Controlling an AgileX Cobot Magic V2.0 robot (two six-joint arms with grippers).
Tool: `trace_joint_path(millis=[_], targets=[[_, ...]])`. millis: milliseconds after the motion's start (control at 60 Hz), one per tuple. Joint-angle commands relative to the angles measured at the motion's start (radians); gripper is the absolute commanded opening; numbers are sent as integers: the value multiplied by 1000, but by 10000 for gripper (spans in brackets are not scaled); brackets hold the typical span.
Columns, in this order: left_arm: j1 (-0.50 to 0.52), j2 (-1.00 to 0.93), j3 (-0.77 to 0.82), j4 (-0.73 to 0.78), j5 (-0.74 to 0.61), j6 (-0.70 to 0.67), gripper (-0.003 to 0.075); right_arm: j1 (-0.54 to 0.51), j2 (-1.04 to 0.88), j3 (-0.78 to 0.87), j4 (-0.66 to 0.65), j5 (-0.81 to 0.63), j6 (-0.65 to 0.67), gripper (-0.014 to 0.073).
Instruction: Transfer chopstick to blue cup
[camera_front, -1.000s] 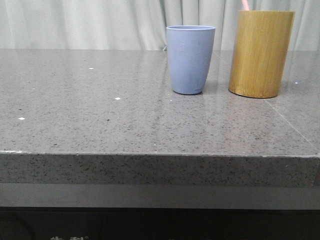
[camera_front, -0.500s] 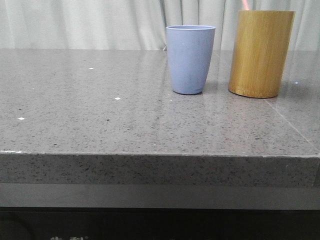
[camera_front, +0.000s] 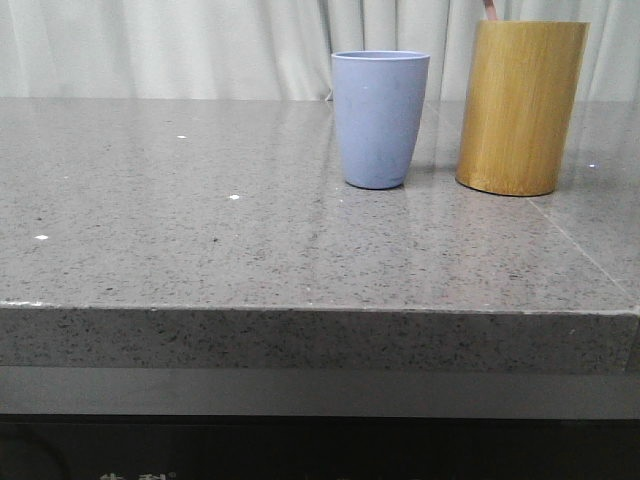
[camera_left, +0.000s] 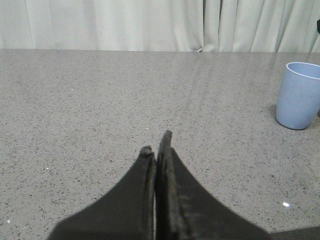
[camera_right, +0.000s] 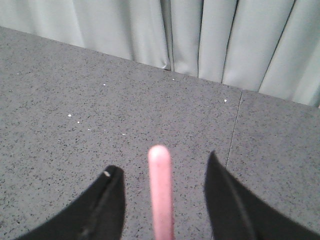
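Note:
The blue cup (camera_front: 380, 118) stands upright at the middle back of the table; the left wrist view shows the blue cup (camera_left: 299, 95) off to one side. The chopstick (camera_front: 489, 11) pokes its pink tip out of the bamboo cylinder (camera_front: 520, 107) right of the cup. In the right wrist view the chopstick (camera_right: 160, 192) stands between the spread fingers of my right gripper (camera_right: 163, 162), which is open and touches neither side of it. My left gripper (camera_left: 156, 142) is shut on nothing, low over bare table, well left of the cup.
The grey speckled stone table (camera_front: 200, 230) stretches wide to the left of the cup, with its front edge (camera_front: 300, 310) close to the camera. A pale curtain (camera_front: 180, 45) hangs behind the table.
The chopstick's tip above the bamboo cylinder looks darker and a little shorter than before. The cup and the cylinder stay where they were.

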Motion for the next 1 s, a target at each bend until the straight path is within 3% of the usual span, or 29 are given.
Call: trace_joint_path(millis=[0, 100, 217, 550, 783, 983], targets=[[0, 12, -27, -12, -85, -8, -19, 0, -48, -38, -15, -76, -5, 192], [0, 12, -27, -12, -85, -8, -19, 0, -55, -38, -15, -76, -5, 78], [0, 12, -27, -12, -85, -8, -19, 0, -77, -38, -15, -79, -5, 22], [0, 12, -27, -12, -85, -8, -19, 0, -198, -38, -15, -172, -5, 15], [0, 12, -27, -12, -85, -8, -19, 2, -315, -41, -15, -374, -4, 15], [0, 12, -27, -12, -85, -8, -19, 83, -314, -63, -15, -422, -4, 15]])
